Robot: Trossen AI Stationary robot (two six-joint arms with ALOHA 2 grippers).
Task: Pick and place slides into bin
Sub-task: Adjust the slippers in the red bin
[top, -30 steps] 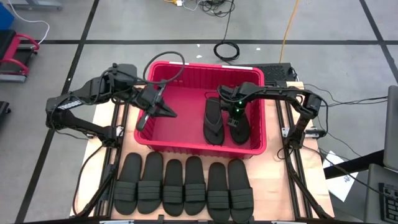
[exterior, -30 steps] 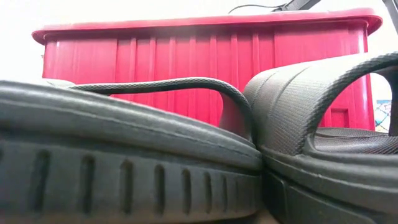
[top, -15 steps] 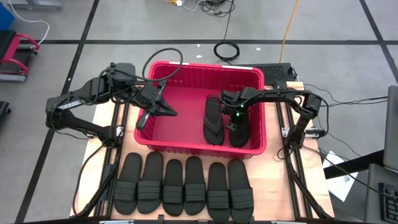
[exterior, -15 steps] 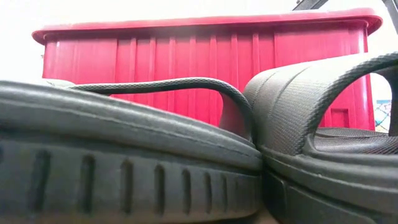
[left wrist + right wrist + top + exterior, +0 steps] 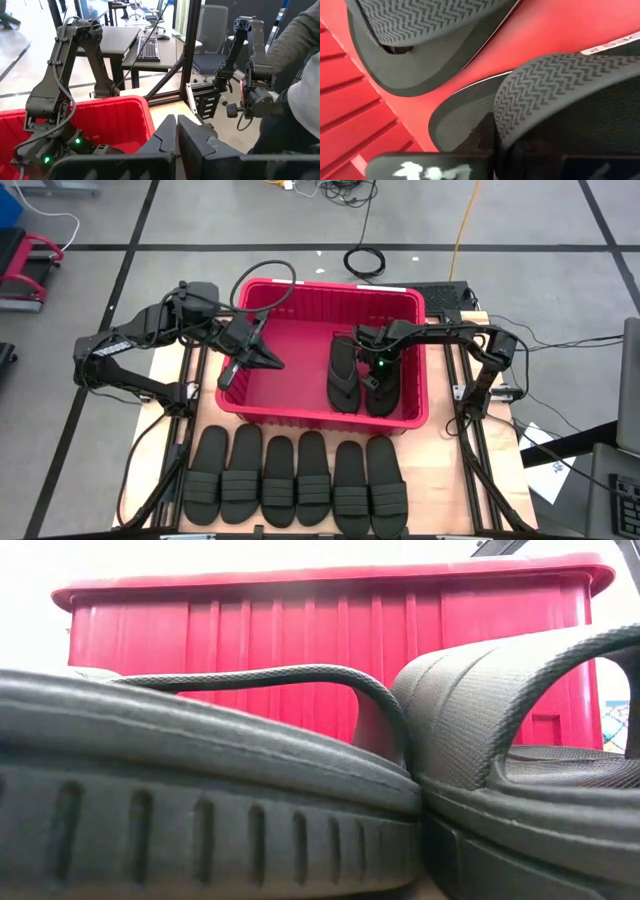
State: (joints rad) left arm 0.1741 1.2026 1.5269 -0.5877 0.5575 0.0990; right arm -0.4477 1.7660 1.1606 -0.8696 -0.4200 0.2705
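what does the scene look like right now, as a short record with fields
bin: red crate at the table's far side
in bin: two flip-flops, side by side at the right end
on table: six strap sandals in a row in front of the bin
left tool: shut, over the bin's left half, empty
right tool: shut, down at the right flip-flop

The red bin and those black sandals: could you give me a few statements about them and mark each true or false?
1. Two thong flip-flops lie inside the bin. True.
2. Six slides lie in a row on the table in front of the bin. True.
3. The bin is blue. False: it is red.
4. The left end effector holds a slide. False: it is shut on nothing.
5. The right end effector is outside the bin. False: it is inside, at the flip-flops.
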